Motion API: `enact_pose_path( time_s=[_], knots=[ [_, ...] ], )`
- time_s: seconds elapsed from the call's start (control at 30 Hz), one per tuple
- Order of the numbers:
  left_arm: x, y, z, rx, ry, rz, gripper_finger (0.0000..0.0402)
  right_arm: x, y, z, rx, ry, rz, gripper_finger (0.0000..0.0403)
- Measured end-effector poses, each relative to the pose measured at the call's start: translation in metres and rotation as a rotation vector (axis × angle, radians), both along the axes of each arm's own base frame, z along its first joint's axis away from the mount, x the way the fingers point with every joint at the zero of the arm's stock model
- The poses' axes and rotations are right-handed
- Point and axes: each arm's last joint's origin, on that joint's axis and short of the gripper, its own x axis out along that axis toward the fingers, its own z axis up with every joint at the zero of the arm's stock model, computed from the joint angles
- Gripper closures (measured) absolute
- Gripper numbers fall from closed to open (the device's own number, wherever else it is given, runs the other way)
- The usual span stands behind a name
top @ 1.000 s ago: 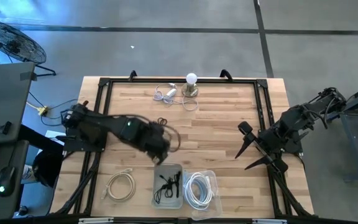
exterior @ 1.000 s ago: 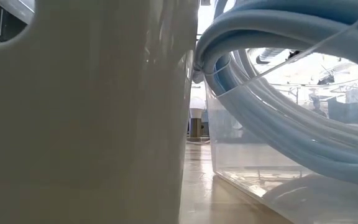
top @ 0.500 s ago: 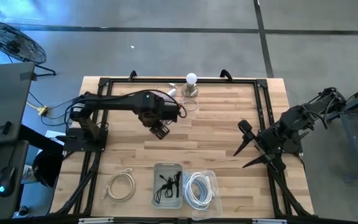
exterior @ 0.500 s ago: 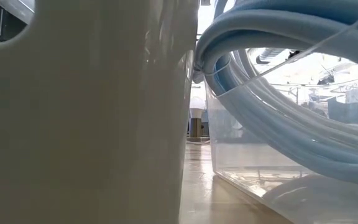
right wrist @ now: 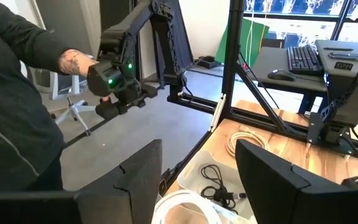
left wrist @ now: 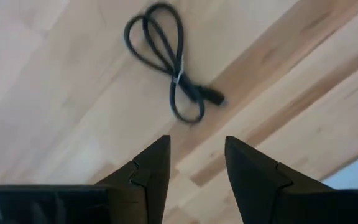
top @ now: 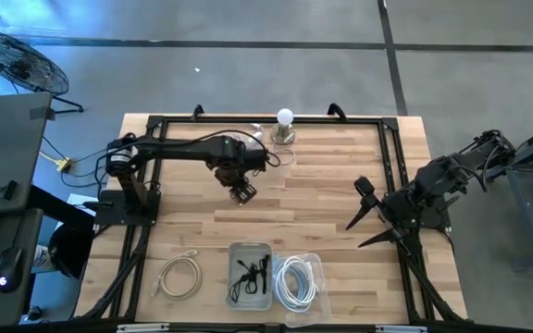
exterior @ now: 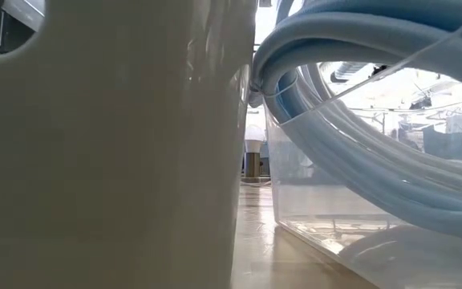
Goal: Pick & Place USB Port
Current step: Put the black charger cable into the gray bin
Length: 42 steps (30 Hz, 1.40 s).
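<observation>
A short black USB cable (left wrist: 166, 62), tied into a loop, lies flat on the wooden table. My left gripper (left wrist: 196, 142) hangs open above it, fingers pointing down, with the cable just beyond the fingertips. In the high view this gripper (top: 241, 192) is near the table's middle and covers the cable. A clear bin (top: 250, 275) at the near edge holds other black cables (right wrist: 219, 183). My right gripper (top: 357, 237) waits open at the table's right side.
Next to the first bin, a second clear bin (top: 296, 280) holds a white coil; both block the low view. A loose white cable (top: 181, 276) lies near left. A bulb on a base (top: 286, 129) and a white cable (top: 248, 139) sit at the far edge. A person (right wrist: 17, 93) stands at the table's near side.
My left gripper has swung from just above the near-edge bin toward the far edge and now hangs over the table's middle, above the black looped cable. Most of that travel came in the first half second. The cable has stayed where it was.
</observation>
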Motion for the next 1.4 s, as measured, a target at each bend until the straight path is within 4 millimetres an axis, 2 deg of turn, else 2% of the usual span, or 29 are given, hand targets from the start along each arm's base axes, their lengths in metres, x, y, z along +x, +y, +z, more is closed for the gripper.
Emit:
enact_pose_path(
  time_s=[0.4,0.6,1.0,1.4],
  knots=[
    [0.002,0.024,-0.009,0.015,-0.058,-0.033,0.0255,-0.001,0.000,-0.005,-0.029,0.038,0.001,0.0206],
    [0.005,0.032,-0.022,-0.032,-0.028,-0.005,0.0255,-0.001,-0.001,-0.006,-0.050,0.040,-0.008,0.0206],
    [0.013,0.032,-0.046,-0.108,0.031,-0.007,0.0255,-0.001,-0.001,-0.007,-0.058,0.055,-0.009,0.0206],
    [0.013,0.032,-0.047,-0.123,0.035,-0.005,0.0255,-0.001,-0.001,-0.007,-0.057,0.056,-0.009,0.0206]
  ],
)
